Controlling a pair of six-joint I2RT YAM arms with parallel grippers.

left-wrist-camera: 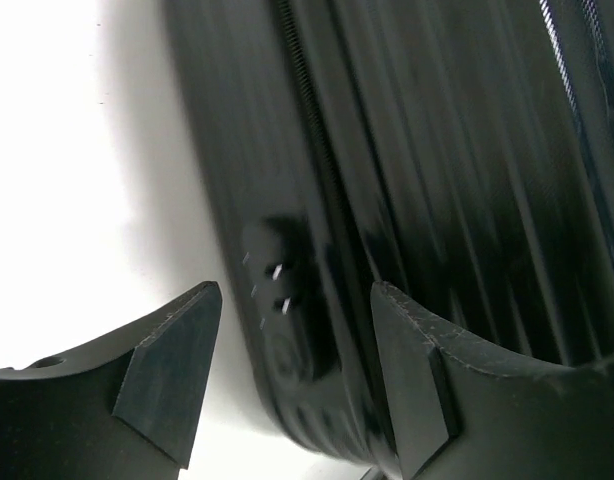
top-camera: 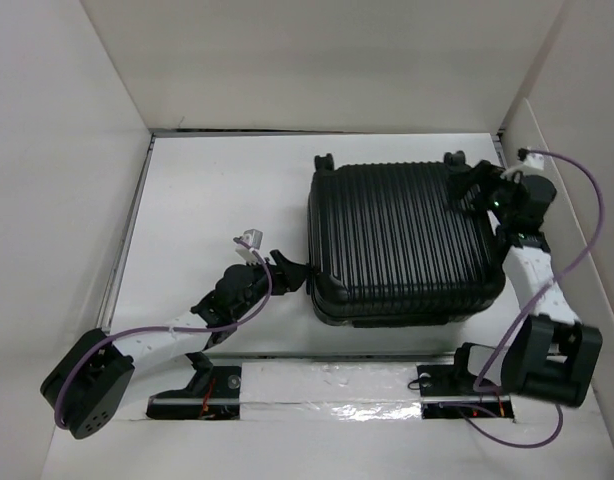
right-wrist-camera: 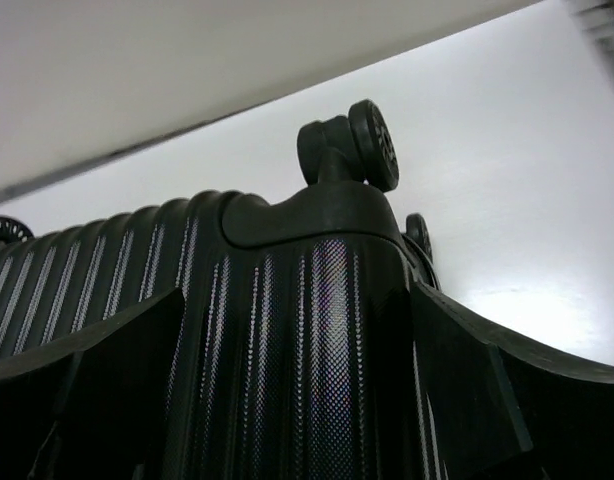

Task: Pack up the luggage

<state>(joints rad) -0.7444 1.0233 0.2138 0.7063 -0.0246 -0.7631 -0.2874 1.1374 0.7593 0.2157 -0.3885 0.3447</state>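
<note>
The luggage (top-camera: 397,240), a black ribbed hard-shell suitcase, lies flat and closed on the white table, wheels (top-camera: 324,159) toward the far wall. My left gripper (top-camera: 287,268) is at its left side near the front corner. In the left wrist view the left gripper (left-wrist-camera: 297,300) is open, and the luggage's side (left-wrist-camera: 437,150) with its zipper pulls (left-wrist-camera: 277,285) shows blurred beyond the gap. My right gripper (top-camera: 467,190) sits over the far right corner. In the right wrist view the right gripper (right-wrist-camera: 297,300) stands wide open over the ribbed shell (right-wrist-camera: 267,260), just below a wheel (right-wrist-camera: 362,145).
White walls (top-camera: 287,60) enclose the table on the far, left and right sides. A bare stretch of table (top-camera: 217,190) lies left of the luggage. The arm bases (top-camera: 217,385) stand at the near edge, with purple cables looping off both arms.
</note>
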